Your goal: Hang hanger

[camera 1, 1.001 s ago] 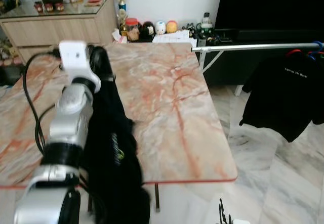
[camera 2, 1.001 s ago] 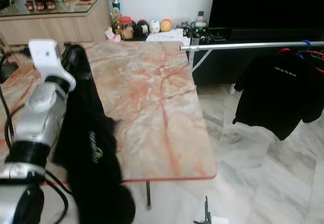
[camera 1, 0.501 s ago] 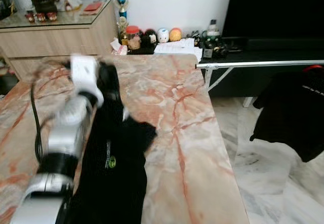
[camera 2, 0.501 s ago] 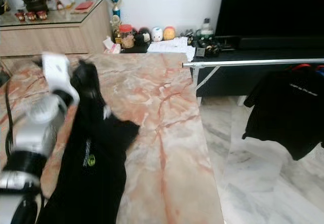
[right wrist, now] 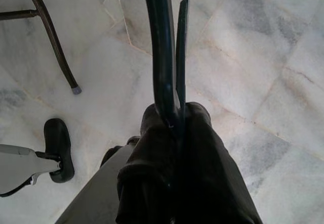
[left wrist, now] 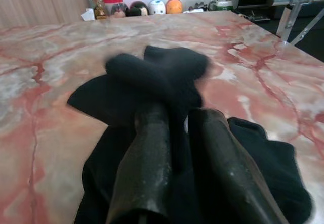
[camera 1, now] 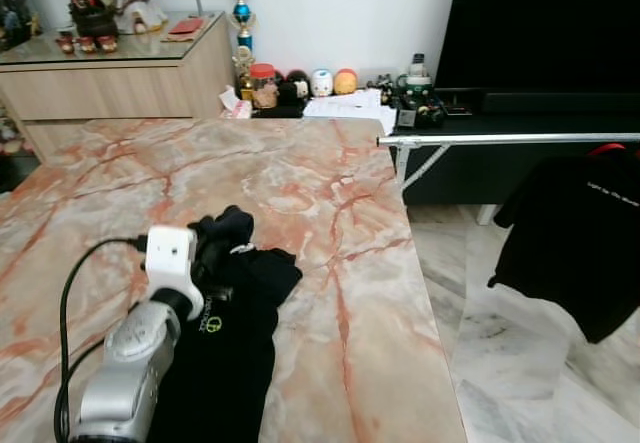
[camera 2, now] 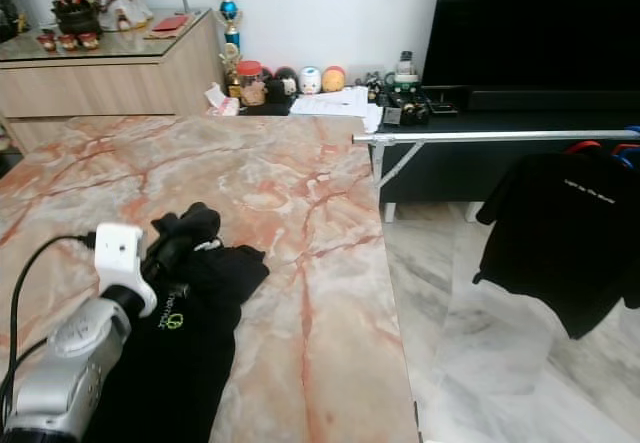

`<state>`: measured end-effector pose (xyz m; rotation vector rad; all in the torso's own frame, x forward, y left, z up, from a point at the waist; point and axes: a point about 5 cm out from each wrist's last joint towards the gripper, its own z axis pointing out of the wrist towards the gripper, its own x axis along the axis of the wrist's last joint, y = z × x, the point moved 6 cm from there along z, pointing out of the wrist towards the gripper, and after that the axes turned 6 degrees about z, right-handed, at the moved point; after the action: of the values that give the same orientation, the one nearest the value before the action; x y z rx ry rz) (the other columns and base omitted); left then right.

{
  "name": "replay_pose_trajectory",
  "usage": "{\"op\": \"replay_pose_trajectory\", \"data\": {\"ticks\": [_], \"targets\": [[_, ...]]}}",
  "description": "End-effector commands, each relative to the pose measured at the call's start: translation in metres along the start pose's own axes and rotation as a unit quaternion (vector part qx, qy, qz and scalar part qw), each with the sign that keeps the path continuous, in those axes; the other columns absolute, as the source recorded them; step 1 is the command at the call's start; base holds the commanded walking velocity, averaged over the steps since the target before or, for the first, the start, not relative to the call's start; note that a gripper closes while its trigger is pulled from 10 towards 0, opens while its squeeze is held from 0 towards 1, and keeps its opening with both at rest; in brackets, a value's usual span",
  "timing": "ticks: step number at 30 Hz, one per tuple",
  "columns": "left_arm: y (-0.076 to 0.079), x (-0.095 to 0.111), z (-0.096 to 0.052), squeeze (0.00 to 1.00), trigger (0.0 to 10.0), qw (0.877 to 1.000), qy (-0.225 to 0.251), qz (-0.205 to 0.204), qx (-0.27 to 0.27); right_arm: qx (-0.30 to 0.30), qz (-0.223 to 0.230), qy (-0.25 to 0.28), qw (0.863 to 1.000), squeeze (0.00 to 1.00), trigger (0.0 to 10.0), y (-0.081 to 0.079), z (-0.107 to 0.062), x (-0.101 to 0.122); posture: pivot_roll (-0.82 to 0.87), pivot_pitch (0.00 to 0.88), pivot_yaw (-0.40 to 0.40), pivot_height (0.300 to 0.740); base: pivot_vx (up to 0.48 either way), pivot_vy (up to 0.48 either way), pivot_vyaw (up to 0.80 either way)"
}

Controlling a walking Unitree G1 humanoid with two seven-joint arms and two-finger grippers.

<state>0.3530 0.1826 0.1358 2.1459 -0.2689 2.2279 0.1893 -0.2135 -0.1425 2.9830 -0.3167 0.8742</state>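
Note:
My left gripper (camera 1: 220, 250) rests low over the marble table (camera 1: 330, 173), shut on a bunched black shirt (camera 1: 232, 333) with a small green logo. In the left wrist view its fingers (left wrist: 152, 148) pinch a fold of that shirt (left wrist: 157, 72). My right gripper (right wrist: 174, 115) hangs over the floor, shut on a thin dark hanger (right wrist: 157, 42). A silver clothes rail (camera 1: 500, 139) runs to the right of the table, with a black T-shirt (camera 1: 585, 253) hanging from it on a red hanger (camera 1: 606, 148).
A wooden sideboard (camera 1: 120, 78) with figurines stands behind the table on the left. Small toys and jars (camera 1: 300, 83) line the wall beside a dark TV cabinet (camera 1: 520, 103). Marble floor (camera 1: 520, 363) lies between table and rail. A table leg (right wrist: 50, 37) stands near my right gripper.
The left arm has come down, and the black shirt that hung from it now lies bunched on the tabletop. The camera has shifted too.

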Motion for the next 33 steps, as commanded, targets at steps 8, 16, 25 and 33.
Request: {"op": "replay_pose_trajectory", "data": {"ticks": [8, 16, 25, 33], "targets": [[0.012, 0.001, -0.018, 1.0, 10.0, 1.0, -0.011, -0.004, -0.001, -0.003, -0.003, 0.002, 1.0, 0.0, 10.0, 0.0, 0.0, 0.0, 0.09, 0.022, 0.056, 0.74, 0.0, 0.0, 0.0], [0.012, 0.006, -0.015, 0.0, 10.0, 1.0, -0.003, -0.004, 0.018, -0.006, -0.002, 0.002, 1.0, 0.0, 10.0, 0.001, 0.0, 0.0, 0.08, 0.004, 0.059, 0.74, 0.0, 0.0, 0.0], [0.011, 0.004, -0.015, 0.0, 10.0, 1.0, -0.01, 0.01, 0.021, -0.008, 0.001, 0.002, 1.0, 0.0, 10.0, 0.001, 0.0, -0.001, 0.08, 0.0, 0.066, 0.74, 0.0, -0.343, 0.0], [0.012, 0.004, -0.015, 0.0, 10.0, 1.0, -0.011, 0.019, 0.019, -0.011, 0.001, 0.002, 1.0, 0.0, 10.0, 0.001, 0.0, -0.001, 0.08, 0.005, 0.065, 0.74, 0.0, -0.48, 0.0]]}}
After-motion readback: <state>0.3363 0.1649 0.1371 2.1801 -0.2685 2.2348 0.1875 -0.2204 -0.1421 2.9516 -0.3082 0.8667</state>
